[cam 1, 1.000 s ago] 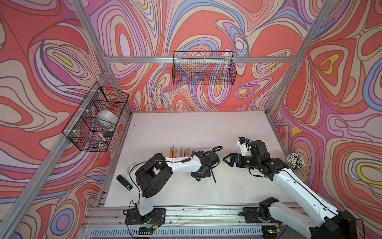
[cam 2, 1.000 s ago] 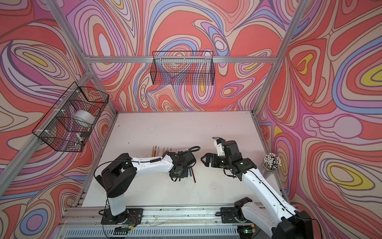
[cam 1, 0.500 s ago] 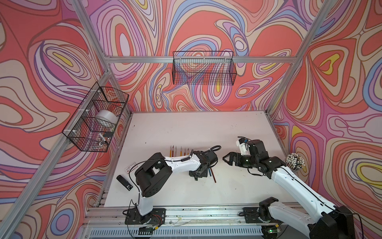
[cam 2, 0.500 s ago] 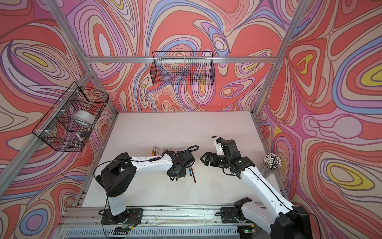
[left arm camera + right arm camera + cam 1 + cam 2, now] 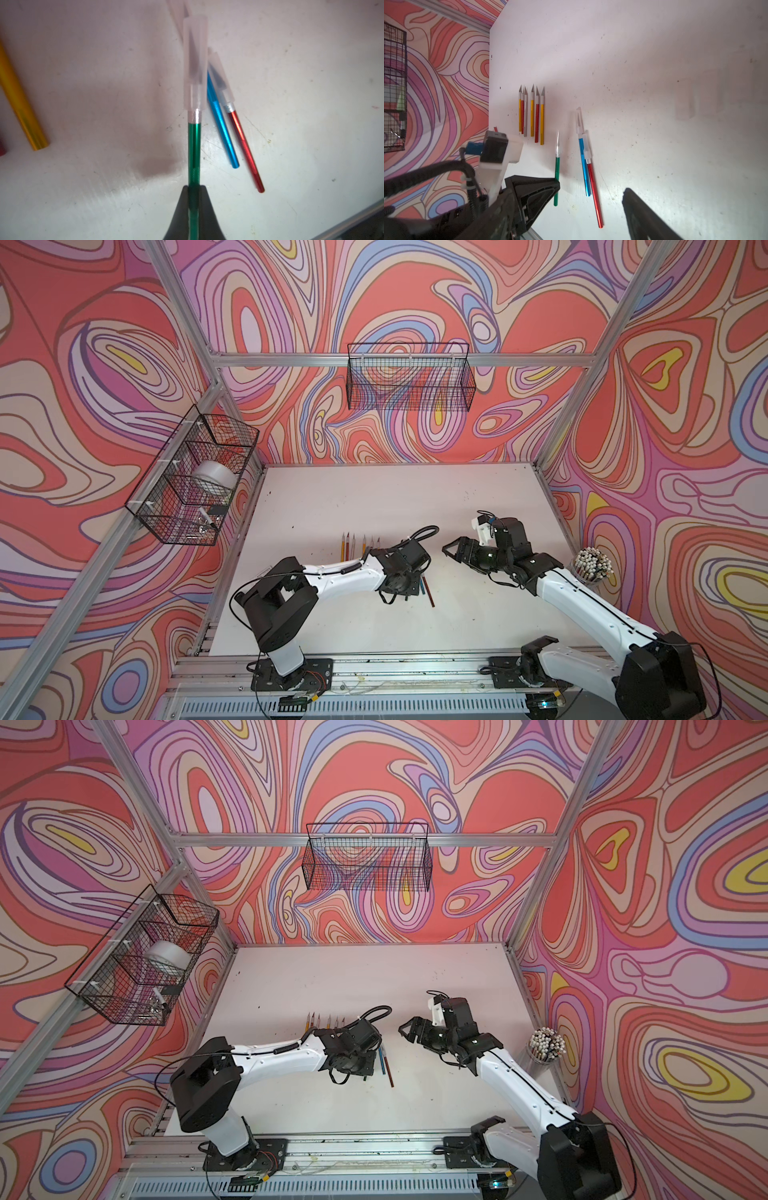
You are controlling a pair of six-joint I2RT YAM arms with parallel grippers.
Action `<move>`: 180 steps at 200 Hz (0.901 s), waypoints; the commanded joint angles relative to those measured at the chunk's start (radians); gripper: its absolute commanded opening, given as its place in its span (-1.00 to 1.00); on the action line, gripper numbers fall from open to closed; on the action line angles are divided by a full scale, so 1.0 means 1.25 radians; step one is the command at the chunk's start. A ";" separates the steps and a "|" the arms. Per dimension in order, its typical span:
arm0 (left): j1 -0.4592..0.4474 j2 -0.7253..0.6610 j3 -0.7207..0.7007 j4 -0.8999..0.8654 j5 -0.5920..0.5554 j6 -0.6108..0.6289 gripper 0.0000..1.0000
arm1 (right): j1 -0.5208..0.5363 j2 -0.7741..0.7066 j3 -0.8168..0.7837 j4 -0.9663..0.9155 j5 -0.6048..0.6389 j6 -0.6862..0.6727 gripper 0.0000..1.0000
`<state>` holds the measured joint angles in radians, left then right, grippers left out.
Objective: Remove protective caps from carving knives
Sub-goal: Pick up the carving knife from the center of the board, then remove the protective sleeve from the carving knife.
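My left gripper is shut on the shaft of a green carving knife, held just above the white table. A translucent protective cap covers its blade. A blue knife and a red knife lie side by side on the table past it, both capped. Several uncapped gold, red and silver knives lie in a row to the left. In both top views my right gripper hovers open just right of the left hand, holding nothing. Two faint whitish shapes, perhaps loose caps, lie farther right.
A clear cup of white-tipped sticks stands at the table's right edge beside my right arm. Wire baskets hang on the back wall and the left wall. The aluminium rail runs along the table's front.
The left gripper has closed fully on the green knife. The right gripper has moved a little left towards it, and its jaws have narrowed somewhat.
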<state>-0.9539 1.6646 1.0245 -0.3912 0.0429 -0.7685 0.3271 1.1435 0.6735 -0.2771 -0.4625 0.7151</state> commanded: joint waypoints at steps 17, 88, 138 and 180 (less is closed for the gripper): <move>0.005 -0.073 -0.062 0.156 0.073 0.060 -0.90 | -0.002 0.050 -0.013 0.119 -0.040 0.062 0.31; 0.006 -0.080 -0.091 0.248 0.145 0.066 -0.94 | 0.050 0.143 0.023 0.166 -0.047 0.068 0.09; 0.005 -0.083 -0.103 0.277 0.178 0.066 -0.94 | 0.068 0.173 0.025 0.197 -0.033 0.078 -0.06; 0.005 -0.084 -0.101 0.249 0.148 0.073 -0.95 | 0.082 0.170 0.045 0.152 0.008 0.074 -0.22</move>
<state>-0.9539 1.5757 0.9051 -0.0750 0.2428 -0.6991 0.4156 1.3560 0.6937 -0.0605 -0.5011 0.8143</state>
